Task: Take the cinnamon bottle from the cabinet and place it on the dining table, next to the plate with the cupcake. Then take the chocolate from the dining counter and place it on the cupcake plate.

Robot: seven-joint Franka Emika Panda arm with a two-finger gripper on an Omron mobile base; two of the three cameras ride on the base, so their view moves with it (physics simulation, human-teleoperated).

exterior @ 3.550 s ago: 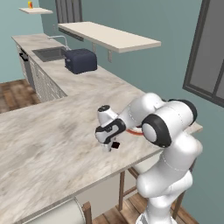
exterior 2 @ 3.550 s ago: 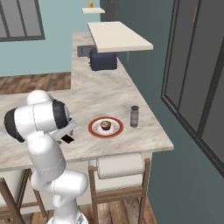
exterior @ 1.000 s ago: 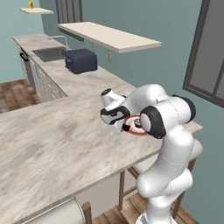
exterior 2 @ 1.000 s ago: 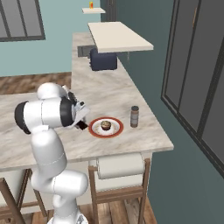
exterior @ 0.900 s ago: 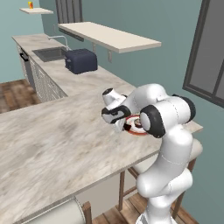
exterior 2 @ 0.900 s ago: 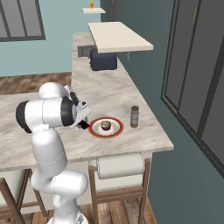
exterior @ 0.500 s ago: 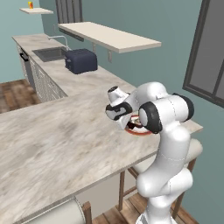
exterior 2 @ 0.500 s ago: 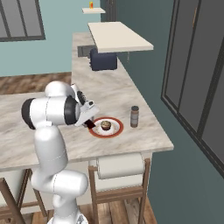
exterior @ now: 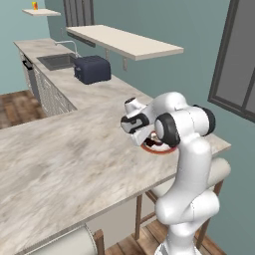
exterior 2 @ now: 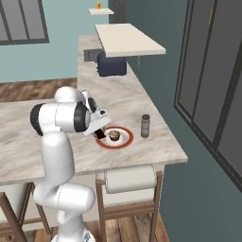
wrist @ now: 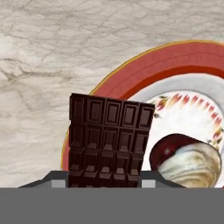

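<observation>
The chocolate (wrist: 109, 140), a dark segmented bar, stands upright in my gripper (wrist: 105, 183), which is shut on it; the fingertips show on either side of its lower end. It hangs just over the near left rim of the red-rimmed plate (wrist: 175, 61). The cupcake (wrist: 188, 159), brown with pale icing, sits on the plate right of the bar. In the right base view the gripper (exterior 2: 100, 133) is at the left edge of the plate (exterior 2: 124, 142), the cupcake (exterior 2: 114, 136) is at its middle, and the cinnamon bottle (exterior 2: 145, 125) stands upright just right of it on the dining table (exterior 2: 71, 156). The plate (exterior: 160, 148) also peeks out behind my arm.
A dark blue toaster (exterior 2: 111, 64) stands further back on the counter, under the cream wall shelf (exterior 2: 127, 40). A sink (exterior: 57, 61) lies beyond it. A yellow cup (exterior: 35, 5) sits on a small far shelf. The counter's edge runs close right of the bottle.
My arm has swung right across the counter with the chocolate held, from the front of the counter to the plate's left rim. Plate, cupcake and bottle have stayed put.
</observation>
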